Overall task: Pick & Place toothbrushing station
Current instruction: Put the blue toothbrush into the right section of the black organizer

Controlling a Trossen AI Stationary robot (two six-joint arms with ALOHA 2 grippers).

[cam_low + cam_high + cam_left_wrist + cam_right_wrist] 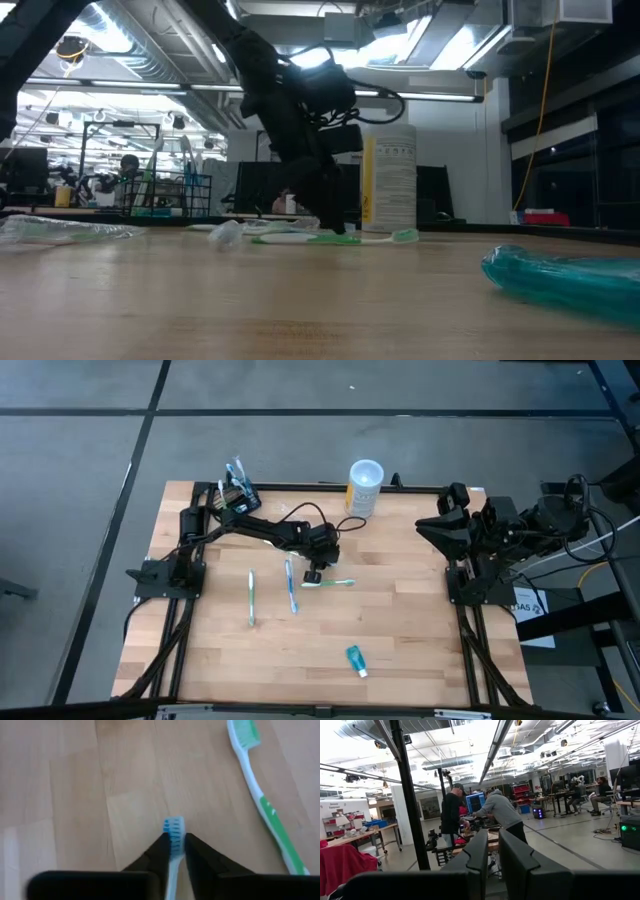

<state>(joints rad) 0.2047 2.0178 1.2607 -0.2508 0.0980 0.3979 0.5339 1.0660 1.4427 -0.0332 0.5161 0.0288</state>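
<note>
We are at the picking step. The left gripper is low over the middle of the bench, and in its wrist view the two fingers are pinching the blue toothbrush just behind its bristle head, which sticks out between the tips. In the high view this brush lies on the wood, with its handle pointing to the left, under the arm. We judge that the grip is closing or just closed and that the brush is not lifted yet.

The green toothbrush lies just beside, apart from the fingers. One more toothbrush lies nearer to the left edge, and a small teal tube lies near the near edge.

The toothbrushing station stands at the far left corner of the bench, and some brushes seem to stand in it already. A white-and-yellow cup stands at the far edge, about the middle.

The right gripper waits high at the right edge, its fingers close together with a narrow gap and holding nothing.

For the next move we think the left arm needs to lift the brush straight up, turn it upright, carry it to the far left corner and lower the handle into a free slot. The grip is near the head, so the long handle can swing; the lift should be slow
</note>
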